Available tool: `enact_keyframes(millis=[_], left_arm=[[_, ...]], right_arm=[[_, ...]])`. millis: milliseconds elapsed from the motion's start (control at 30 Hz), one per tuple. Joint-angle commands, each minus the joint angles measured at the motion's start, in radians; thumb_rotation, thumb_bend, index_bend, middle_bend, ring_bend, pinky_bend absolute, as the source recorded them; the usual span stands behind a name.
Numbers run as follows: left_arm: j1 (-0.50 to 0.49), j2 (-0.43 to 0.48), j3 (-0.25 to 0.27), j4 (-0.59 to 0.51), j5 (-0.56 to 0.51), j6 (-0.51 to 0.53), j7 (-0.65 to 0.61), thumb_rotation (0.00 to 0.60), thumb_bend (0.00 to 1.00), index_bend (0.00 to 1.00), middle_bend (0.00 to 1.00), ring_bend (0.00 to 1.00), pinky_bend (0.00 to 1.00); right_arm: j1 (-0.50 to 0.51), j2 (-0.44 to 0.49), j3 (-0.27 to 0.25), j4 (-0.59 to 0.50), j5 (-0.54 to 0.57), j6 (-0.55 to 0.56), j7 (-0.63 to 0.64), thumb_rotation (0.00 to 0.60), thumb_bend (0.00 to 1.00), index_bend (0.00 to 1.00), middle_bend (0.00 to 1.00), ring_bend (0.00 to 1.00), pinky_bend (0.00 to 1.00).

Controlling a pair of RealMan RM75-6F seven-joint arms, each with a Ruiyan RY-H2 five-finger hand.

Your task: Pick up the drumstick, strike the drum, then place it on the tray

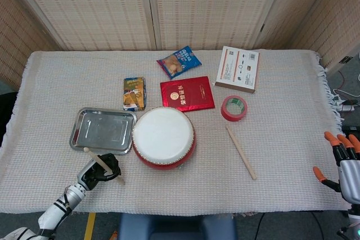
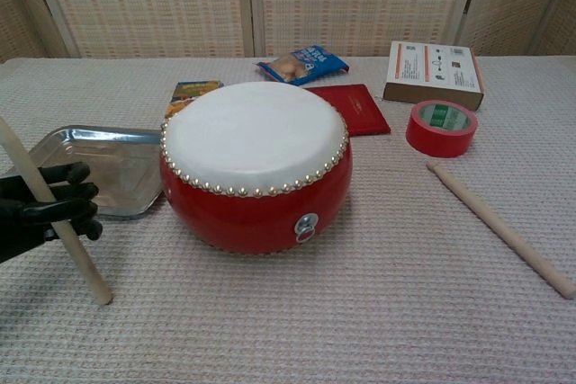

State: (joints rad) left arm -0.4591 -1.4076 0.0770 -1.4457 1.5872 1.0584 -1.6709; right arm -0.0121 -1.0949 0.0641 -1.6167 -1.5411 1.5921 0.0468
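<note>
A: left side status?
B: left hand at near left edge of the cloth, fingers curled round a drumstick. Stick is tilted, lower tip on the cloth, upper end leaning far-left

A: where's that relative to the tray?
B: just near of the metal tray, by its near edge. Stick's upper end overlaps the tray rim in the head view; can't tell if it touches

A: drum?
B: red drum with white head, upright, mid-near, right beside the tray. Hand and stick are left of it, apart

A: anything else out there?
B: far of the drum: yellow snack pack, blue snack bag, red booklet. Further right, white box, red tape roll, and a second drumstick flat on the cloth

A: right hand?
B: right hand off the table's near-right corner, orange-tipped fingers apart, holding nothing
</note>
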Motion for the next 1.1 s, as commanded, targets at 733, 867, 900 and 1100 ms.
enact_keyframes(millis=[733, 867, 900, 1100], left_arm=[[0.023, -0.067, 0.028, 0.000, -0.031, -0.010, 0.238, 0.600, 0.25, 0.73, 0.76, 0.68, 0.60], [0.031, -0.082, 0.034, 0.011, -0.031, -0.008, 0.261, 0.600, 0.25, 0.75, 0.76, 0.69, 0.60], [0.033, -0.088, 0.035, 0.014, -0.032, -0.009, 0.267, 0.600, 0.25, 0.76, 0.76, 0.69, 0.60], [0.037, -0.113, 0.037, 0.037, -0.042, -0.023, 0.297, 0.600, 0.25, 0.80, 0.79, 0.72, 0.61]], right_arm=[[-0.005, 0.000, 0.000, -0.002, -0.004, 0.012, -0.005, 0.600, 0.25, 0.07, 0.17, 0.00, 0.01], [-0.007, 0.000, 0.001, -0.002, -0.005, 0.015, -0.005, 0.600, 0.25, 0.07, 0.17, 0.00, 0.01], [-0.007, 0.000, 0.001, -0.002, -0.005, 0.015, -0.005, 0.600, 0.25, 0.07, 0.17, 0.00, 0.01], [-0.007, 0.001, 0.000, -0.005, -0.009, 0.017, -0.007, 0.600, 0.25, 0.07, 0.17, 0.00, 0.01]])
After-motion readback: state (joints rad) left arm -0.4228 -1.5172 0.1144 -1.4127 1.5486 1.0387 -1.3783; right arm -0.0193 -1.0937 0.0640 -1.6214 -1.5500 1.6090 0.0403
